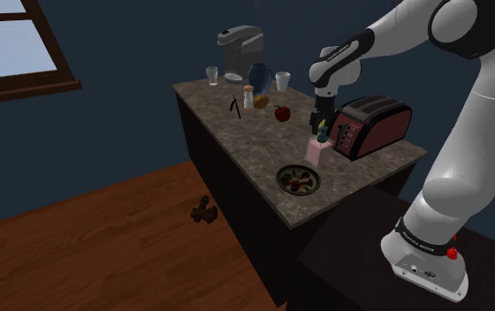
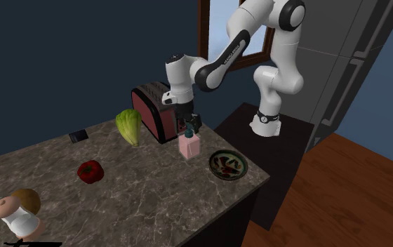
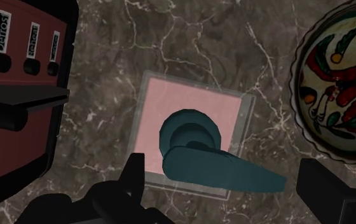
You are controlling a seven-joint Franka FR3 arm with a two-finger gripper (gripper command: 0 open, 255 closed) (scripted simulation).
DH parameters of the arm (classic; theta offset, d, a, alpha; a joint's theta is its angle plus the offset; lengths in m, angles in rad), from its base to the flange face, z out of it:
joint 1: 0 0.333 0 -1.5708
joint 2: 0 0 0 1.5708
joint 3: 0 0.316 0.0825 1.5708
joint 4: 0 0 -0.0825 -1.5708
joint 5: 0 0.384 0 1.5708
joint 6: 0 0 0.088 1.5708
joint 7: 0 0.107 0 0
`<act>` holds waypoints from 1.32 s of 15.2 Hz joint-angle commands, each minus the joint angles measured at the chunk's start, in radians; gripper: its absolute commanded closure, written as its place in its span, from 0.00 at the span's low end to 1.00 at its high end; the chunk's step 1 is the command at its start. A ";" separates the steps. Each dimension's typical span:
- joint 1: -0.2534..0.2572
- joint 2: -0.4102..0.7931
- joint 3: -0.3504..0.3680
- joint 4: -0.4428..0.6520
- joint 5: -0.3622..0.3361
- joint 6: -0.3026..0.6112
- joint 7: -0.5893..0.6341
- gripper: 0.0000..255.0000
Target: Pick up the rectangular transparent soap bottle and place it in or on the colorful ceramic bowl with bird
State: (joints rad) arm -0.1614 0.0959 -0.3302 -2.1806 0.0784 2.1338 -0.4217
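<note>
Shoulder, second: opposite counter ends; wrist overhead.

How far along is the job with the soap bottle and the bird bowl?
Done: the tool is lined up above the pink soap bottle, which stands upright on the counter. In hand: the approach; its fingers stand open on either side of the pump, gripping nothing. Left: closing, lifting and setting the bottle in the bird bowl, which is empty.

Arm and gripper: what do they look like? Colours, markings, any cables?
The arm has smooth, rounded white shells with dark joints. Black bands with small white lettering ring the wrist and the lowest link, and a small red spot sits on the white base. The gripper is all black, with two blocky fingers. No loose cables are visible.
</note>
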 commanded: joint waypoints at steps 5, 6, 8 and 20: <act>0.000 0.003 0.000 -0.014 0.002 0.017 -0.003 0.00; 0.000 0.003 0.000 -0.014 0.002 0.017 -0.003 0.00; 0.000 0.003 0.000 -0.014 0.002 0.017 -0.003 0.00; 0.000 -0.013 -0.001 -0.004 -0.005 -0.008 0.003 1.00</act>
State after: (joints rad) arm -0.1610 0.0875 -0.3306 -2.1906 0.0752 2.1366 -0.4201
